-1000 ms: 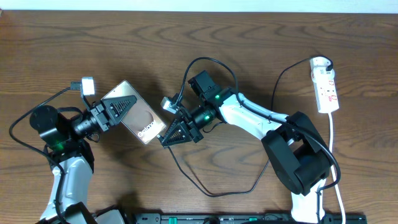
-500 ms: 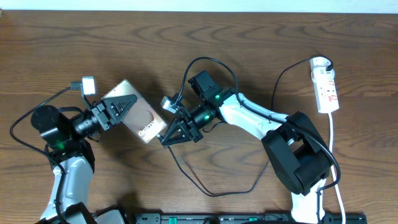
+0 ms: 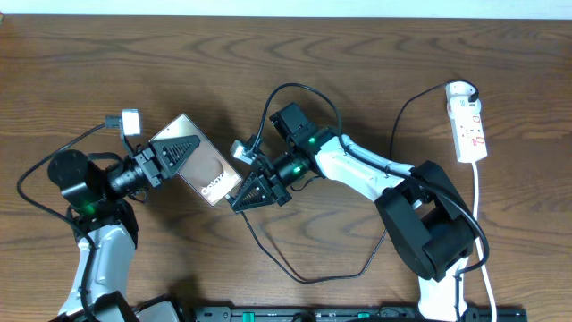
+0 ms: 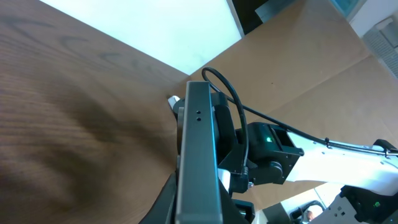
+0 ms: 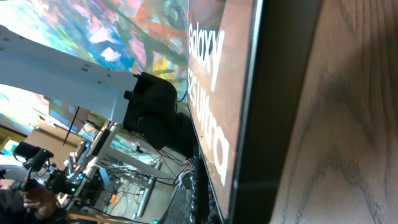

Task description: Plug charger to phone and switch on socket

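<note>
The phone (image 3: 213, 175), a dark slab with a brownish face and white "Galaxy" lettering, is held off the table by my left gripper (image 3: 181, 149), which is shut on its upper-left end. The left wrist view shows the phone's thin edge (image 4: 198, 143) between the fingers (image 4: 199, 210). My right gripper (image 3: 241, 199) is at the phone's lower-right end, fingers closed, with the charger's black cable (image 3: 304, 279) trailing from its tip. The plug tip is hidden. The right wrist view shows the phone's face (image 5: 214, 81) very close beside a finger (image 5: 193, 202). The white socket (image 3: 470, 125) lies at the far right.
The charger cable loops over the table's front middle and runs up to the socket's top end (image 3: 458, 88). The socket's white cord (image 3: 483, 233) runs down the right edge. My right arm (image 3: 357, 170) stretches across the centre. A black rail (image 3: 357, 315) lies along the front edge.
My left gripper and the phone have shifted slightly to the right, toward the right gripper. The right arm has hardly moved.
</note>
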`<state>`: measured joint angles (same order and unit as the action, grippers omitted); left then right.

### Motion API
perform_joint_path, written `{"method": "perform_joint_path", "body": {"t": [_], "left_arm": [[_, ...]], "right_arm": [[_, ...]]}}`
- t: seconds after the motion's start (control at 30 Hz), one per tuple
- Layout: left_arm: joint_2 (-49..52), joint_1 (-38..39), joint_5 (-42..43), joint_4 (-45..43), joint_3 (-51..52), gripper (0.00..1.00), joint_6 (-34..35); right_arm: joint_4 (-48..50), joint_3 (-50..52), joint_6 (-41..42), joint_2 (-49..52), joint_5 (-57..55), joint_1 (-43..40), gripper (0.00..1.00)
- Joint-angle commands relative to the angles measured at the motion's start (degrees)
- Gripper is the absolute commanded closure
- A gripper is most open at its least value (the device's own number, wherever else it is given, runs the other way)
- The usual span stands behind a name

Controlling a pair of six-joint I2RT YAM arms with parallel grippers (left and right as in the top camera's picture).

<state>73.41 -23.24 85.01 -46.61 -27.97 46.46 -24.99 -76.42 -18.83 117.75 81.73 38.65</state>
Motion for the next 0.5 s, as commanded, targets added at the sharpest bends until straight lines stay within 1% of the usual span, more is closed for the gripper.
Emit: {"method": "perform_joint_path", "body": {"t": [0.0,0.47], "left_arm": [[-0.44,1.97,2.86,-0.17,0.24,0.92,-0.11],[-0.44,2.8,2.86,-0.2,0.24,0.93,-0.39]], "right_arm": [[0.83,-0.5,0.2,0.11,2.4,0.68,0.99],[0.79,-0.5,0.61,0.11,2.43,0.66,0.99]]}}
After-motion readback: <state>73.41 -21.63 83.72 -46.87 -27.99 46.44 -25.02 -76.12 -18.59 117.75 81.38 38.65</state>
